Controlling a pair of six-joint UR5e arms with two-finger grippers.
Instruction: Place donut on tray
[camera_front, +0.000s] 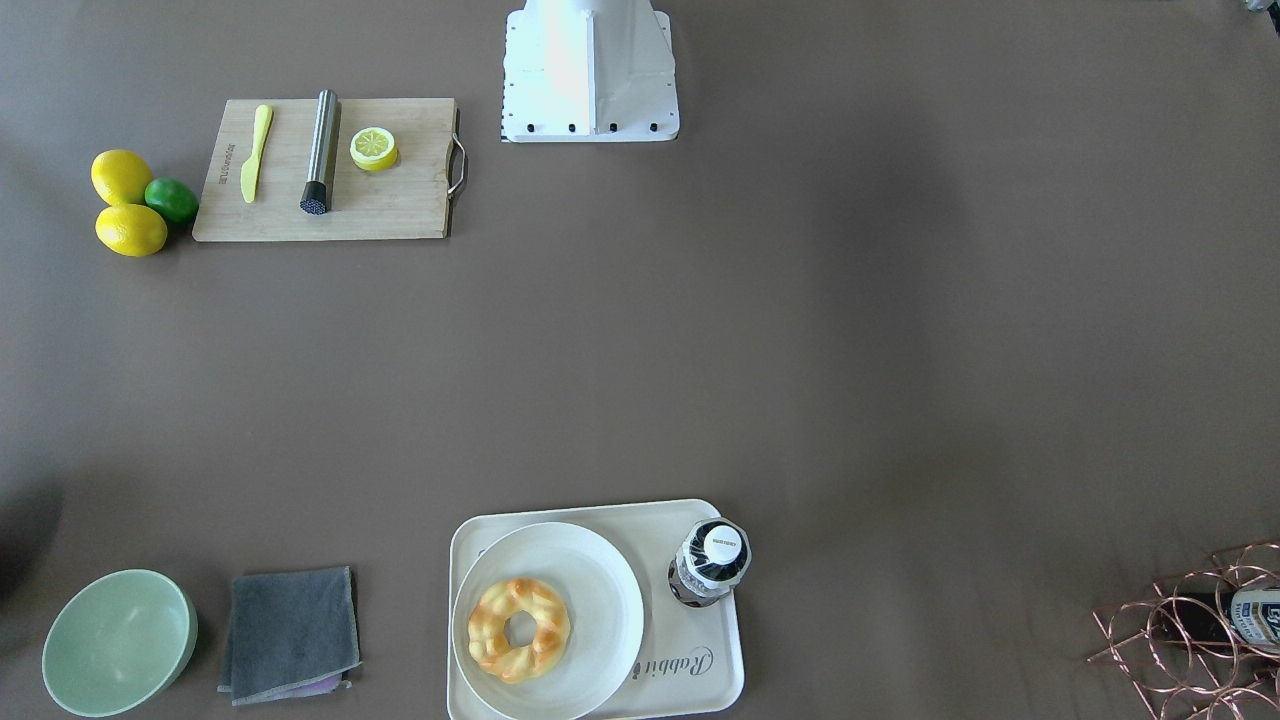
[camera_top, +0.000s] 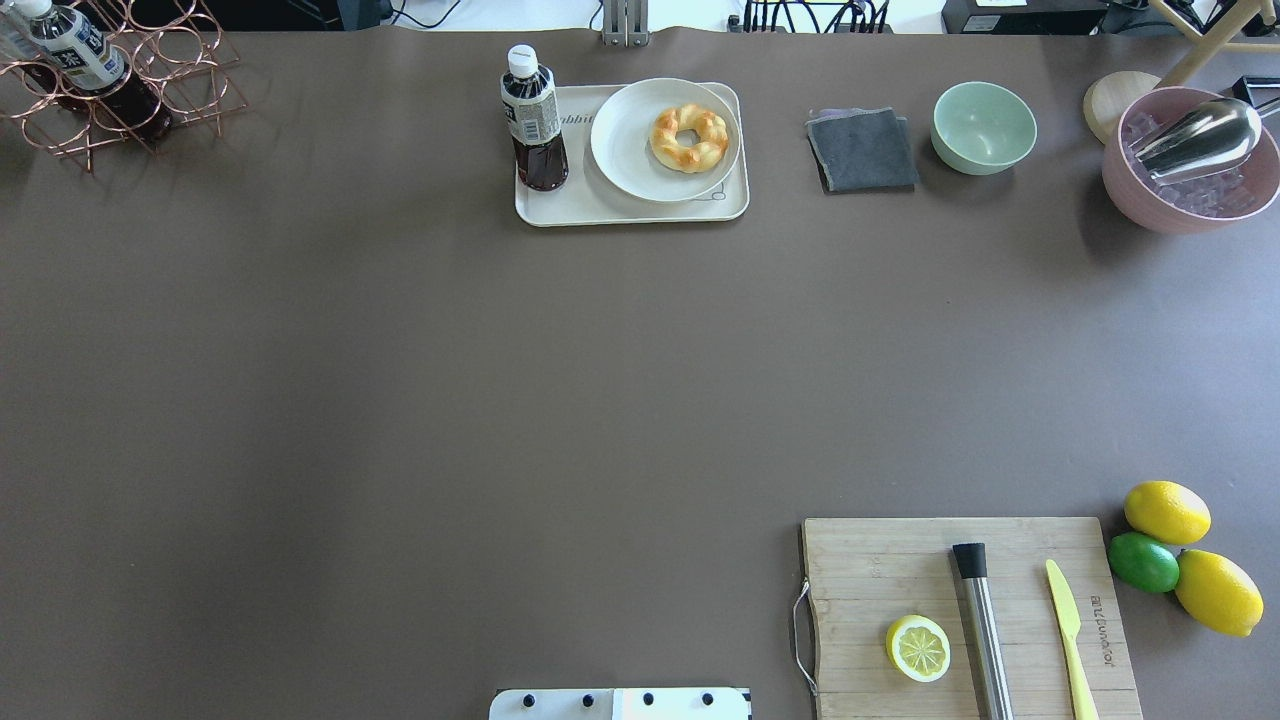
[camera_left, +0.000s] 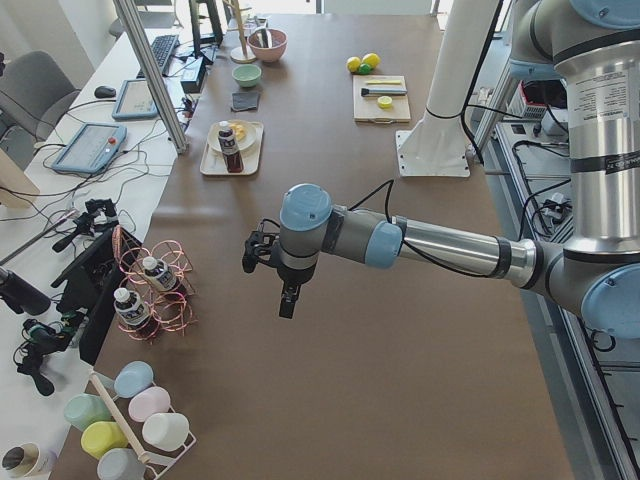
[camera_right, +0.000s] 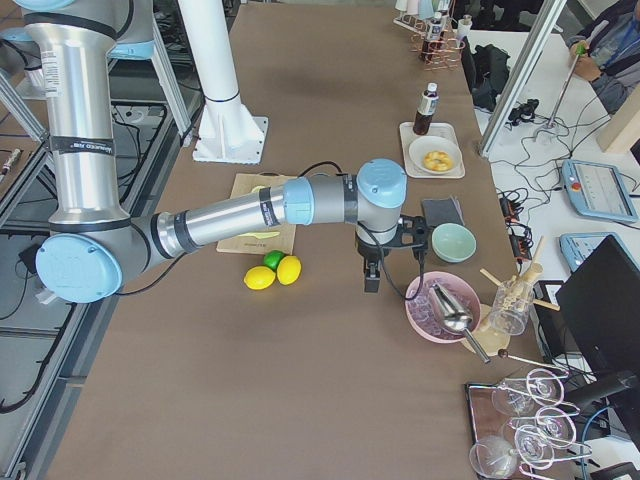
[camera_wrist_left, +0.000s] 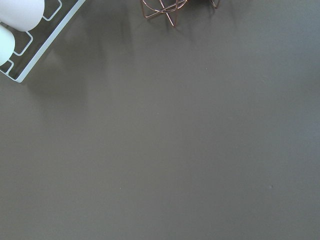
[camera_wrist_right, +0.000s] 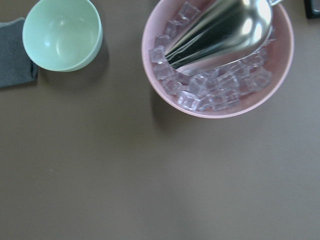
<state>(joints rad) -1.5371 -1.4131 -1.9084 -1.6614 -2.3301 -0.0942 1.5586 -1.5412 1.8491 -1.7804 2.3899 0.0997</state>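
The donut (camera_front: 519, 630) is a twisted golden ring and lies on a round white plate (camera_front: 598, 585). The plate rests on the cream tray (camera_front: 700, 688) with "Rabbit" script. In the overhead view the donut (camera_top: 689, 137) and tray (camera_top: 600, 212) are at the table's far edge. Neither gripper shows in the overhead or front views. The left gripper (camera_left: 288, 300) hangs over bare table near a copper wire rack, far from the tray. The right gripper (camera_right: 371, 280) hangs over bare table beside a green bowl and a pink bowl. I cannot tell whether either is open or shut.
A dark tea bottle (camera_top: 532, 120) stands on the tray beside the plate. A grey cloth (camera_top: 862, 150), green bowl (camera_top: 984, 126) and pink bowl of ice with a metal scoop (camera_top: 1190, 160) lie to its right. A cutting board (camera_top: 960, 600) holds a lemon half, muddler and knife.
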